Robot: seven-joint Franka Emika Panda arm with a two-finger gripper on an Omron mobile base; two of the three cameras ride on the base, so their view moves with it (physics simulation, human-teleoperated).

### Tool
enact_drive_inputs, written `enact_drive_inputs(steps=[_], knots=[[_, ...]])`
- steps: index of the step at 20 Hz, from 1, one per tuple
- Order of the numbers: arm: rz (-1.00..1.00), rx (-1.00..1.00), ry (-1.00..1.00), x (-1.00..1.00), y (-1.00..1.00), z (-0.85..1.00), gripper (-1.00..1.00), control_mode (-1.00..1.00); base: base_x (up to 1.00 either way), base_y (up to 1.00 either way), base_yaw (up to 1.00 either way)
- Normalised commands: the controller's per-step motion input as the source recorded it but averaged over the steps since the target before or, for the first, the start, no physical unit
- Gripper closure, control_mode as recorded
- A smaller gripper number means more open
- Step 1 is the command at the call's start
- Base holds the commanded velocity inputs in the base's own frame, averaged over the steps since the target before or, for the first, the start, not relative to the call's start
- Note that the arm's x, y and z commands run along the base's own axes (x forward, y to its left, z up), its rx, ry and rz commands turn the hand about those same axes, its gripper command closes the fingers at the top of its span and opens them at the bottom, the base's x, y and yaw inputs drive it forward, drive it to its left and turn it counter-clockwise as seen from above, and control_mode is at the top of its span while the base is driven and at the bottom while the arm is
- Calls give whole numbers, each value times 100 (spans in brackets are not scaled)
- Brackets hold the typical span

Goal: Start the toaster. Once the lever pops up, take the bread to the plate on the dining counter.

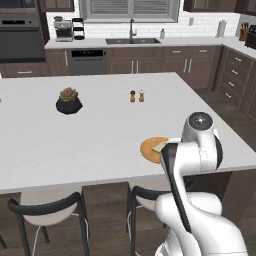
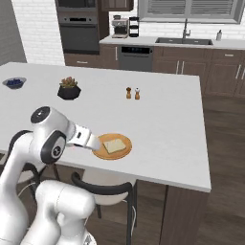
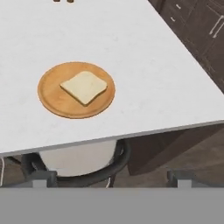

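The white arm with dark joints rises from the base in front of the counter's near edge, elbow bent high, its forearm reaching over that edge toward the plate. The two-finger gripper (image 3: 112,178) hangs just off the near edge of the counter, looking back down at the slab; its small dark fingertips (image 3: 40,176) stand wide apart with nothing between them.

The thin pale tan slice of bread with a golden-brown crust (image 3: 83,86) lies flat on the round orange-tan plate (image 3: 52,98), turned cornerwise, roughly at its middle. The plate sits on the large pale white-grey dining counter (image 2: 158,119), close to its near edge and nearer its right end than its left.

Toward the middle of the slab stand two small brown shakers (image 2: 132,93) side by side, and a dark pot holding a green and pink succulent (image 2: 69,89) sits further left. No writing or brand can be read anywhere.
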Motion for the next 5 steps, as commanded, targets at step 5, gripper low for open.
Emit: enact_drive_inputs(steps=[5], knots=[[11, 0, 1, -100, 28, 53, -100, -100, 0, 0, 0]])
